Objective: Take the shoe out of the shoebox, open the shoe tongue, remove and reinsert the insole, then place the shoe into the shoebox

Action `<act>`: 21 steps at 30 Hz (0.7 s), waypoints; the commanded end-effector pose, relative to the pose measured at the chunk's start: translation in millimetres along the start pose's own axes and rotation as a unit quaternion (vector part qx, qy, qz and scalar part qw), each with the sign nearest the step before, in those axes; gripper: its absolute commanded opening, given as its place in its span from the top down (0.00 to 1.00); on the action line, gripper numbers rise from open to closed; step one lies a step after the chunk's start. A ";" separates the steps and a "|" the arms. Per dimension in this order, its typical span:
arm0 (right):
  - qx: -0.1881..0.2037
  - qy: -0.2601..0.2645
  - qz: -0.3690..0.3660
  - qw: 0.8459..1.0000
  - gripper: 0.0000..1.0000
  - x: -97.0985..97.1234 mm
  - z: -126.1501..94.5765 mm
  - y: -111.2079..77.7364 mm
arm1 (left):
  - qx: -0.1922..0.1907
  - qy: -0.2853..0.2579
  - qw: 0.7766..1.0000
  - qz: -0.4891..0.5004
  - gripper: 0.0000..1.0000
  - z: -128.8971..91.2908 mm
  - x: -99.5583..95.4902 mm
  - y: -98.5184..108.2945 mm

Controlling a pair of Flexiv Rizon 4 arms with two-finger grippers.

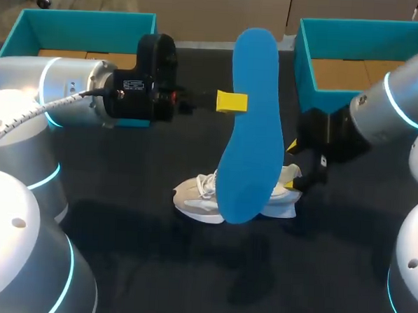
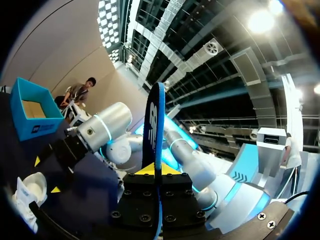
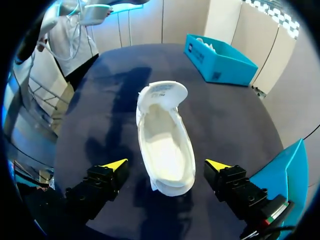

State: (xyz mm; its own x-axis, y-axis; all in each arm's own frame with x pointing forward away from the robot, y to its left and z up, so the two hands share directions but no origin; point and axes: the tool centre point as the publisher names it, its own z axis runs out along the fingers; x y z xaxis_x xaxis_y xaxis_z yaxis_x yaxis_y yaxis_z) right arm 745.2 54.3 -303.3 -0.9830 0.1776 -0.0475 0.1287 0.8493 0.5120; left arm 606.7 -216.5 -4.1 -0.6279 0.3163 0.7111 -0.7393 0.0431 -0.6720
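Two open teal boxes stand at the far side of the dark surface [image 1: 140,265]. The left box [image 1: 83,24] sits in the upper left of the head view and the right box [image 1: 355,38] in the upper right. Each shows a brown cardboard floor. The left wrist view takes in the right box [image 2: 30,110] from the side, again with brown inside. In the right wrist view the left box [image 3: 220,60] lies well ahead of the hand, and something white shows above its rim, though I cannot tell what it is.

The left hand [image 1: 233,102] comes in from the left of the head view, level and well above the surface. It is clamped on the blue insole [image 1: 251,124] at one long edge. The insole hangs upright in the middle of the frame, with its lower end in front of the shoe. The left wrist view shows the insole [image 2: 154,125] edge-on, pinched between the yellow tips of the left hand [image 2: 155,169].

The shoe [image 1: 200,194], pale cream, lies on the surface at centre frame, outside both boxes and partly hidden behind the insole. The right hand [image 1: 293,164] is just to the right of it, low and close. In the right wrist view the shoe [image 3: 167,145] points away from the right hand [image 3: 167,167] with its mouth wide open. The near end lies between the fingers, which stand wide apart, one on each side, with dark surface showing between each tip and the shoe.
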 end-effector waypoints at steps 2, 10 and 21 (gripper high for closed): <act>0.119 0.002 0.019 0.993 0.00 -2.0 -3.1 8.6 | 0.001 0.001 1.000 0.000 1.00 1.6 -1.5 -0.1; 0.140 -0.003 0.011 0.990 0.00 -0.6 1.6 18.6 | 0.001 0.001 1.000 0.000 1.00 1.6 -1.5 -0.1; 0.138 0.016 -0.023 0.990 0.00 -7.7 10.9 24.5 | 0.001 0.001 1.000 0.000 1.00 1.6 -1.5 -0.1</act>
State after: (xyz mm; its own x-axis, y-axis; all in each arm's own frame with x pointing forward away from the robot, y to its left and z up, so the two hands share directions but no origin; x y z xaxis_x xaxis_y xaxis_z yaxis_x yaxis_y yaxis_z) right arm 751.1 73.1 -296.5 -0.9911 0.1260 -0.0437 0.1070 0.9467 0.3039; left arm 606.7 -216.5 -4.1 -0.6279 0.3164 0.7111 -0.7393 0.0431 -0.6720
